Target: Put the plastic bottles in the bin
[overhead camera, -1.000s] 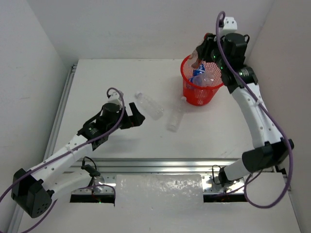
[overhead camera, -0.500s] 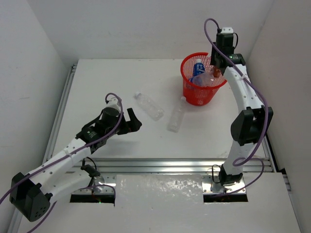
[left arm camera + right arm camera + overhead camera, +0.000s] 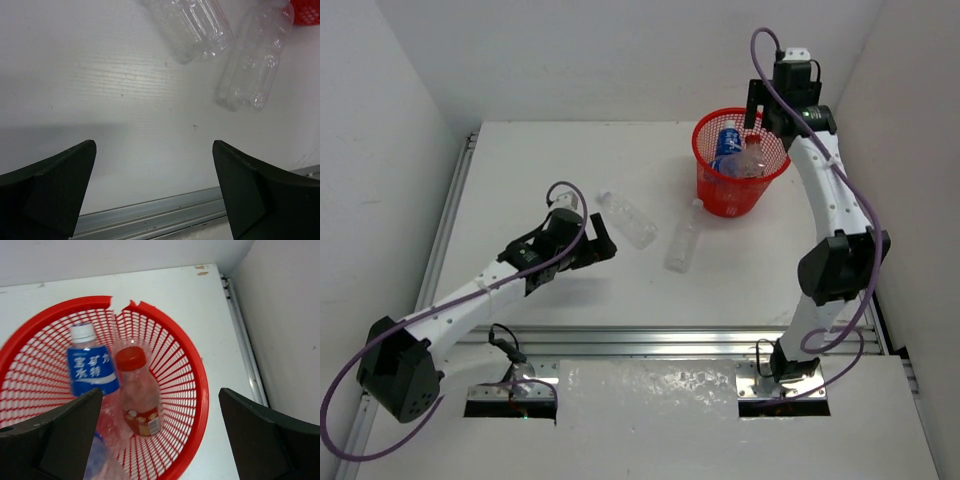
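Well, your left fingers (image 3: 55, 190) were spread wide, low over the bench (image 3: 520, 170) and gripping nothing. Just beyond them lay the left clear bottle (image 3: 628, 219) and, beside it, the right clear bottle (image 3: 682, 240), whose cap end reached close to the bin (image 3: 720, 195). Your right fingers (image 3: 265, 435) were spread too, over the bin at the far right. Inside it leaned a blue-labelled bottle (image 3: 90, 367) and a red-capped bottle (image 3: 137, 400), side by side.

The left arm (image 3: 470, 300) and right arm (image 3: 835, 200) have white shells and black joints, and a purple cable (image 3: 754, 58) runs along each. The tool fingers (image 3: 45, 195) (wrist views) are plain black wedges.
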Motion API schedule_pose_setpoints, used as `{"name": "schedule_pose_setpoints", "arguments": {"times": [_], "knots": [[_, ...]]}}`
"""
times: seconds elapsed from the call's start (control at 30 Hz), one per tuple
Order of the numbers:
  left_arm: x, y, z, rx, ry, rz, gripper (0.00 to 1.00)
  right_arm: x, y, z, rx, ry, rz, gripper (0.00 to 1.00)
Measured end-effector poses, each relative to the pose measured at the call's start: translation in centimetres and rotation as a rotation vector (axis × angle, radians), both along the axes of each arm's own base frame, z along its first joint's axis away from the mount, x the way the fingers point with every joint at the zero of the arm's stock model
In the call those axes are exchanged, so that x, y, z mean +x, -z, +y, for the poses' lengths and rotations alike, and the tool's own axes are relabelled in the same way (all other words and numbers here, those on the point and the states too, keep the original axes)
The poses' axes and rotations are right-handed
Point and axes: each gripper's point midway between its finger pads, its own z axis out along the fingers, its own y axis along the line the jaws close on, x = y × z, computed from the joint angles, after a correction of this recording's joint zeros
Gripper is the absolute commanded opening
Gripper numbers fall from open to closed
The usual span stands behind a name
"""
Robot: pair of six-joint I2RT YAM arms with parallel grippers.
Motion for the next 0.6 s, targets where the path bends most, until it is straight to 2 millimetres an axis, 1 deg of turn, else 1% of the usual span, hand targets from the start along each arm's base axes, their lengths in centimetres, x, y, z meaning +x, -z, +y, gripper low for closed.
{"name": "schedule_pose_setpoints", "arguments": {"times": [0.07,0.13,0.2,0.23,0.27,0.33,0.4,0.47,0.6], "knots": [[1.1,-0.2,-0.4,-0.001,-0.035,0.014,1.0,-1.0,-1.2,0.5,0.036,-0.012,-0.019,0.99],[2.8,-0.6,-1.1,-0.008,-0.08,0.034,1.0,-3.0,-3.1,1.1,0.09,-0.029,-0.059,0.99],[4.7,-0.9,-2.0,-0.025,-0.123,0.05,1.0,-5.8,-4.7,1.7,0.147,-0.053,-0.108,0.99],[5.5,-1.0,-2.5,-0.035,-0.14,0.052,1.0,-7.3,-5.2,2.0,0.17,-0.065,-0.119,0.99],[6.3,-0.8,-3.0,-0.042,-0.156,0.067,1.0,-8.8,-5.9,2.5,0.201,-0.083,-0.144,0.99],[7.9,-0.1,-4.0,-0.052,-0.183,0.097,1.0,-11.4,-6.7,3.4,0.253,-0.124,-0.181,0.99],[9.4,1.0,-5.1,-0.057,-0.207,0.134,1.0,-13.4,-6.9,4.3,0.293,-0.163,-0.196,0.99],[10.6,2.6,-5.9,-0.055,-0.232,0.174,1.0,-14.9,-6.6,5.2,0.327,-0.201,-0.197,0.99],[12.6,5.5,-7.0,-0.033,-0.292,0.257,1.0,-16.1,-5.0,6.3,0.366,-0.247,-0.163,0.99]]}}
